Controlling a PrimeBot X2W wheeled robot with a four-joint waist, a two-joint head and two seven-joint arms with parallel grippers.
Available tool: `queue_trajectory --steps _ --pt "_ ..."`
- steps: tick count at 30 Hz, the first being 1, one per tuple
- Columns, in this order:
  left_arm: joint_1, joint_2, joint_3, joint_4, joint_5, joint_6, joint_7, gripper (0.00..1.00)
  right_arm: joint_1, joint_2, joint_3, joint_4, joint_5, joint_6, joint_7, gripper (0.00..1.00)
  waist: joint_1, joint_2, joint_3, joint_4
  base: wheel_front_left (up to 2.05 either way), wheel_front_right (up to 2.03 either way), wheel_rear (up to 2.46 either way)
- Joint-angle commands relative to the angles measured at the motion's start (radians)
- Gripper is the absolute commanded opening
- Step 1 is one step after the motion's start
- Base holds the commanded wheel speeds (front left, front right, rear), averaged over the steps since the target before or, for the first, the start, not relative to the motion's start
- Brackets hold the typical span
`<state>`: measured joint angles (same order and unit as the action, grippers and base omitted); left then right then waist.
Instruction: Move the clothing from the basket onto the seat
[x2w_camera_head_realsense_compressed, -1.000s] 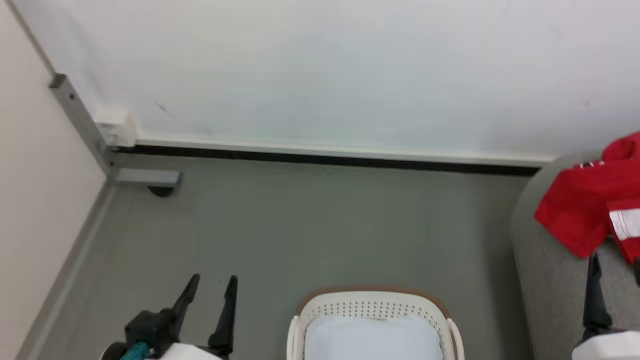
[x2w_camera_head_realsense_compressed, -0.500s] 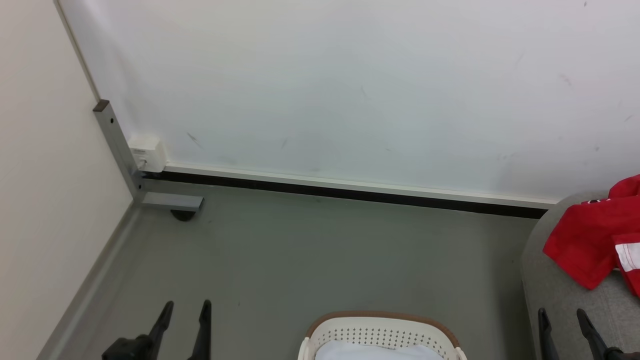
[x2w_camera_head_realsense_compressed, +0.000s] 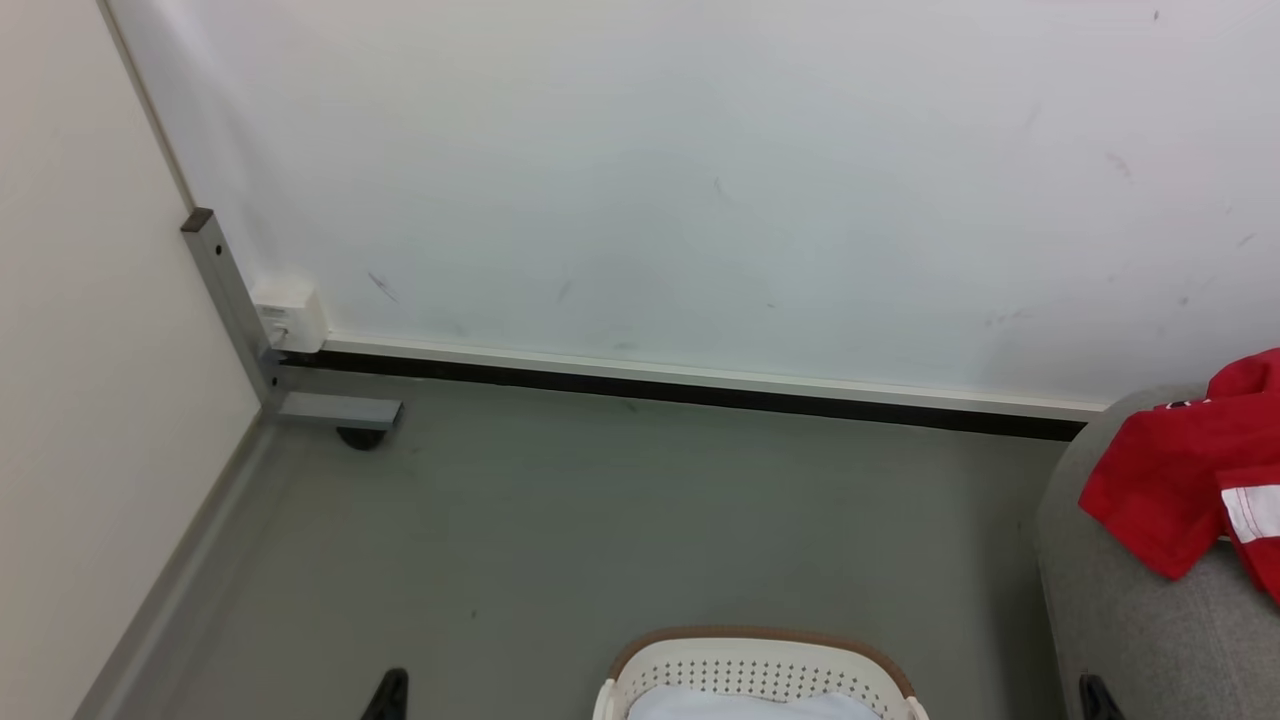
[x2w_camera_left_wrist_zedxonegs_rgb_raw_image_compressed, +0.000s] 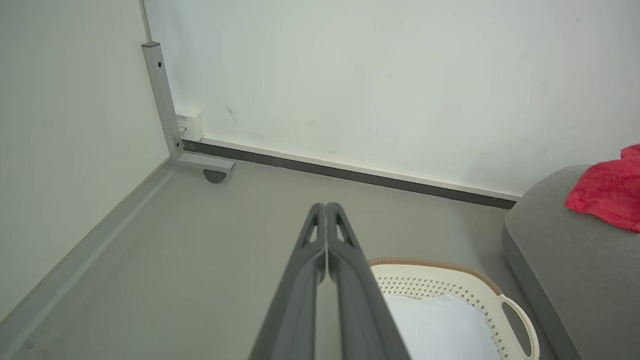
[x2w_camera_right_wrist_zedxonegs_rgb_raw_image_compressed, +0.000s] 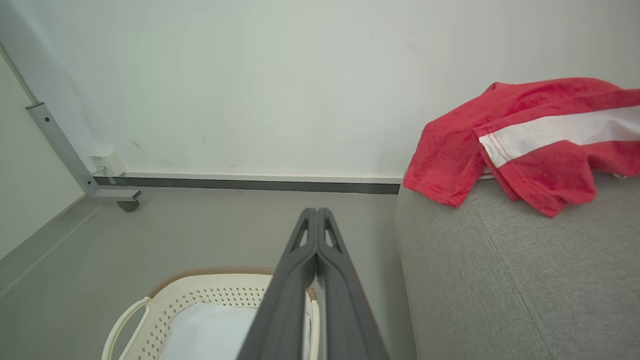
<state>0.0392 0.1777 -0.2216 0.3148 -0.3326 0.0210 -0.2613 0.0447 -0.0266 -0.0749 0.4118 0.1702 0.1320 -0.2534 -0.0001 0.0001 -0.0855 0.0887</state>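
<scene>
Head view: jersey (x2w_camera_head_realsense_compressed: 1170, 500) lies on the seat (x2w_camera_head_realsense_compressed: 1120, 620) at three o'clock, so the task looks done; basket (x2w_camera_head_realsense_compressed: 760, 672) at six.

Left wrist: left gripper (x2w_camera_left_wrist_zedxonegs_rgb_raw_image_compressed: 325, 206) has its fingers pressed together, empty — apparently nothing left to carry.

Right wrist: right gripper (x2w_camera_right_wrist_zedxonegs_rgb_raw_image_compressed: 316, 211) likewise closed on nothing.

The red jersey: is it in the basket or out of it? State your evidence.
Out. The red jersey lies crumpled on the grey seat, apart from the basket.

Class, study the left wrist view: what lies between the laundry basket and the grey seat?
A narrow strip of bare grey floor separates the basket from the seat; nothing rests on it, as the left wrist view shows.
</scene>
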Motion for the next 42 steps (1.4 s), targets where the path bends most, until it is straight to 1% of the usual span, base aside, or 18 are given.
queue_trajectory --steps 1,12,23,37,42 --pt "-0.011 0.002 0.011 -0.009 -0.027 -0.003 0.008 0.0 -0.014 -0.002 -0.006 -0.009 0.029 0.0 0.01 0.0 0.0001 -0.0001 0.001 -0.001 0.0 0.0 0.0" --pt "-0.033 -0.017 0.061 -0.019 -0.214 -0.026 0.064 0.0 -0.035 -0.006 -0.01 -0.035 0.242 0.0 0.063 0.0 0.0001 -0.0001 0.009 -0.009 0.0 0.0 0.0" --pt "-0.052 -0.034 0.103 -0.029 -0.38 -0.046 0.111 0.0 -0.054 -0.009 -0.013 -0.059 0.428 0.0 0.108 0.0 0.0001 -0.0001 0.017 -0.017 0.0 0.0 0.0" --pt "-0.073 -0.053 0.15 -0.037 -0.562 -0.067 0.165 0.0 -0.076 -0.013 -0.018 -0.082 0.633 -0.001 0.16 0.0 0.0001 -0.0001 0.026 -0.026 0.0 0.0 0.0" --pt "-0.078 -0.057 0.163 -0.04 -0.61 -0.073 0.179 0.0 -0.082 -0.014 -0.02 -0.088 0.686 -0.001 0.174 0.0 0.0001 -0.0001 0.029 -0.029 0.0 0.0 0.0"
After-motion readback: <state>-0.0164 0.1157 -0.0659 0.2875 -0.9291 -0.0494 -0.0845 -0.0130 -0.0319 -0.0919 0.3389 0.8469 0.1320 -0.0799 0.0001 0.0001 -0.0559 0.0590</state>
